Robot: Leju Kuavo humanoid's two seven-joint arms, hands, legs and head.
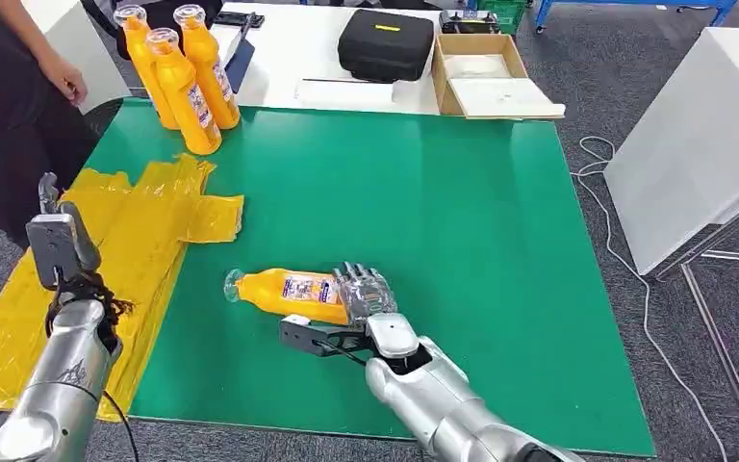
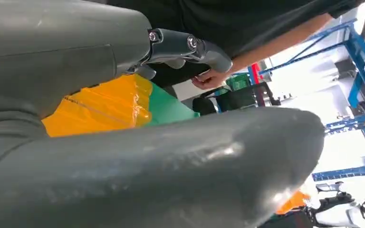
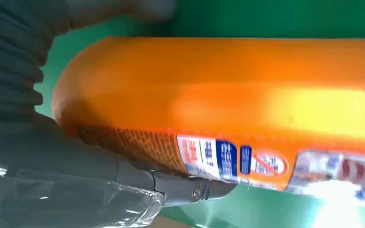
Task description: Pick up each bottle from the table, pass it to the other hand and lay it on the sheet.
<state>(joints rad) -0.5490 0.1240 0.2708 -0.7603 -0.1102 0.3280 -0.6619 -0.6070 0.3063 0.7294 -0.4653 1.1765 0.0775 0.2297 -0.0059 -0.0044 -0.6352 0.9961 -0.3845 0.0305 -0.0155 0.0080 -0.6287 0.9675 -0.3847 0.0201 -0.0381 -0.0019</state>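
The step in hand looks like the pick-up: the robot's right hand (image 1: 364, 292) is closing around the base end of an orange plastic bottle with a printed label (image 1: 284, 292), which lies on its side on the green worktop (image 1: 462, 212), its clear cap pointing toward the crumpled yellow plastic sheet (image 1: 144, 217) at the worktop's left edge. In the right wrist view the dark fingers (image 3: 190, 190) are still stretched out along the labelled flank of the bottle, so the hand is not yet grasping it, though whether the bottle has left the surface I cannot tell. The left hand (image 1: 56, 236) is raised over the yellow sheet, well apart from the bottle; in the left wrist view one finger (image 2: 190, 47) stretches out with nothing against it, so that hand appears released and free. The next move, I judge, calls for lifting the bottle, bringing it toward the left hand for a handover, then laying it on the sheet. Counted: four orange bottles in all, one at the right hand and three standing upright (image 1: 185, 77) together at the far left corner; one yellow sheet; a person (image 1: 10, 87) stands beside it.
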